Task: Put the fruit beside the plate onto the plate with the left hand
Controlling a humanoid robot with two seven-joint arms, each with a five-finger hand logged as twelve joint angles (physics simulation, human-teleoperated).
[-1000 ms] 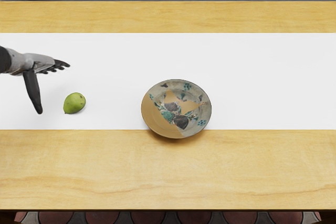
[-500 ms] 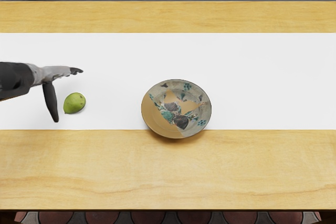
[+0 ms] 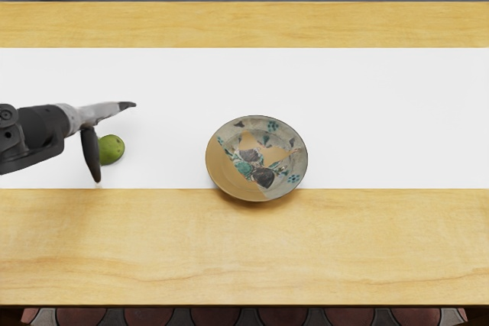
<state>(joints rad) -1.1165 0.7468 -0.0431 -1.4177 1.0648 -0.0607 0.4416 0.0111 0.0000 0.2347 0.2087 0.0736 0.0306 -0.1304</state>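
The left hand (image 3: 86,117) hovers at the green fruit (image 3: 114,149), fingers (image 3: 122,104) spread apart to bracket it for a grasp, the plate (image 3: 218,167) well apart on the bench (image 3: 244,250).

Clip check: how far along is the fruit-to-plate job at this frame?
Done: nothing is placed yet; the plate holds no fruit. In hand: the left hand is open at the fruit, with the thumb across its left edge and the fingers above it, not closed. The fruit lies on the white runner, left of the plate. Left: grasp, lift, carry right, set it on the plate.
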